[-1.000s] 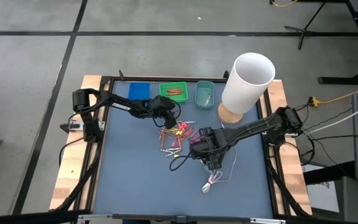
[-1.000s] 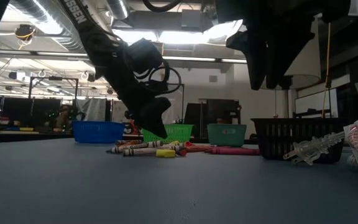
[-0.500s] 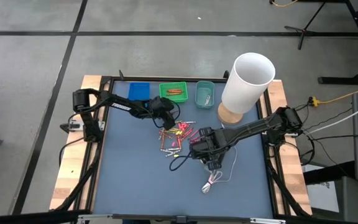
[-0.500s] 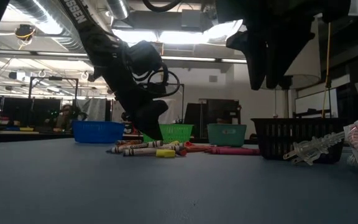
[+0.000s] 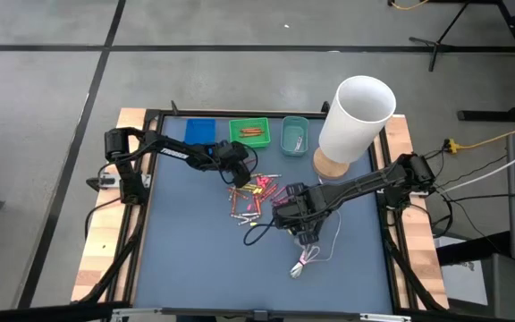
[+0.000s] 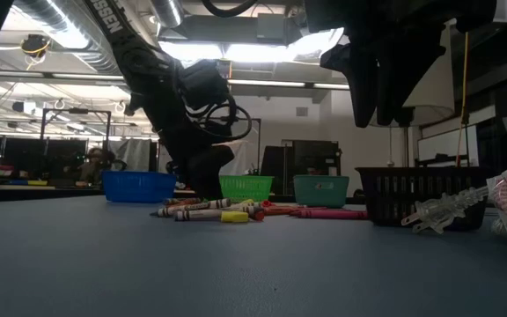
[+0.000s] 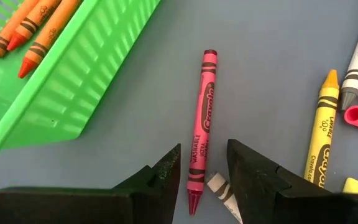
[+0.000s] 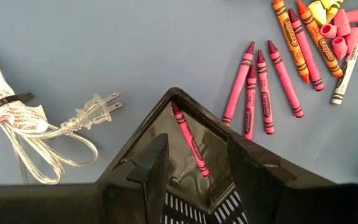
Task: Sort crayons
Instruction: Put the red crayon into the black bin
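My left fingers [image 7: 202, 180] hang low over the blue surface [image 5: 195, 250] just in front of the green basket [image 5: 249, 131], parted and empty, straddling the tip of a pink-red crayon [image 7: 201, 127] lying flat. Three orange crayons [image 7: 33, 28] already lie in that basket. The loose crayons [image 5: 253, 197] are scattered near the middle of the surface, between my two arms. My right fingers [image 8: 194, 162] hover over a black basket [image 8: 191, 186] toward the right edge, spread with nothing gripped; one pink crayon [image 8: 188, 140] lies inside it. A coiled cable with a plug [image 8: 95, 109] rests beside it.
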You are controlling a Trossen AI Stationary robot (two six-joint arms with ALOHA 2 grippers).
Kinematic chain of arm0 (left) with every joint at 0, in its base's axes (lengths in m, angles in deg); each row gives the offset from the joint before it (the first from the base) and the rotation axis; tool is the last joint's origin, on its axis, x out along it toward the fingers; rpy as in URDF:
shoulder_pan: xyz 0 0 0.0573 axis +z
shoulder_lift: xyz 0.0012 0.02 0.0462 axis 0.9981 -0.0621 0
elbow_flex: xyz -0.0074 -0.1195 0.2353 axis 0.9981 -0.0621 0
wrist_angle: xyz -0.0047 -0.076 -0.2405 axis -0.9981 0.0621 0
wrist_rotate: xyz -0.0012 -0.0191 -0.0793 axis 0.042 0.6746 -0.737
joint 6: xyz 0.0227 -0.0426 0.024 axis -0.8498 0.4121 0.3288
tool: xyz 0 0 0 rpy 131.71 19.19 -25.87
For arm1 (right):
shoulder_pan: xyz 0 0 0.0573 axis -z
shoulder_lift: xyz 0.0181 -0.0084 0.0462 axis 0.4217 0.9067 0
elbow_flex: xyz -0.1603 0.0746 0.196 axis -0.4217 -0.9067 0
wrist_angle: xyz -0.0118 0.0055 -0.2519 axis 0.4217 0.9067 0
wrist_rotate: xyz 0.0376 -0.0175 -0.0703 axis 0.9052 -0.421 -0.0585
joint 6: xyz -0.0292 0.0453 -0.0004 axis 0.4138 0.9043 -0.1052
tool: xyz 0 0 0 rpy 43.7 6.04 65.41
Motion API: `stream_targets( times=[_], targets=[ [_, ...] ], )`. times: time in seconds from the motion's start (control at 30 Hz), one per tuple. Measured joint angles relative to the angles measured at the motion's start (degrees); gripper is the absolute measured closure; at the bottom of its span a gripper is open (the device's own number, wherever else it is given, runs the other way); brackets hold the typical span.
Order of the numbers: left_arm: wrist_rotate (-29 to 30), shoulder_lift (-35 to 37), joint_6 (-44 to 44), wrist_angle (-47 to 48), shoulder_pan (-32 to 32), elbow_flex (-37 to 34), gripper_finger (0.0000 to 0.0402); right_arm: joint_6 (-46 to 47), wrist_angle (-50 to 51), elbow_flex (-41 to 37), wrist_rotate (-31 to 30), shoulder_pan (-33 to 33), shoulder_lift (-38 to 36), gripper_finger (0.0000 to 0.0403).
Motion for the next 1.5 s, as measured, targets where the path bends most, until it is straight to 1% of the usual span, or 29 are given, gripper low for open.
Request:
stream_targets(
  times=[0.23,0.37,0.8,0.97,1.23,1.37,1.43,1.5],
  targets=[
    [-1.2,-1.1,4.2,0.0,0.0,0.0,0.0286,0.0,0.0,0.0,0.0,0.0,0.0,0.024],
    [-1.5,-1.1,4.3,0.5,0.0,0.1,0.0292,0.0,0.0,0.0,0.0,0.0,0.0,0.024],
    [-1.6,-1.2,4.3,0.4,0.0,0.1,0.037,0.0,1.2,0.0,0.0,0.0,0.0,0.024],
    [-1.3,-1.2,4.3,-0.8,-0.5,0.0,0.039,0.0,3.2,0.0,0.0,0.0,0.0,0.024],
    [-1.1,-1.5,4.3,-3.6,-1.7,-0.1,0.0395,0.0,3.8,0.0,0.0,0.0,0.0,0.024],
    [-1.8,-1.5,4.3,-4.6,-2.4,-0.1,0.0395,0.0,4.3,0.0,0.0,0.0,0.0,0.024],
    [-2.3,-1.5,4.3,-5.9,-2.9,-0.1,0.0396,0.0,6.1,0.0,0.0,-0.1,-0.4,0.024],
    [-3.8,-1.5,4.3,-8.0,-3.3,-0.1,0.0396,0.3,7.3,0.0,-0.2,-0.1,-1.2,0.024]
  ],
)
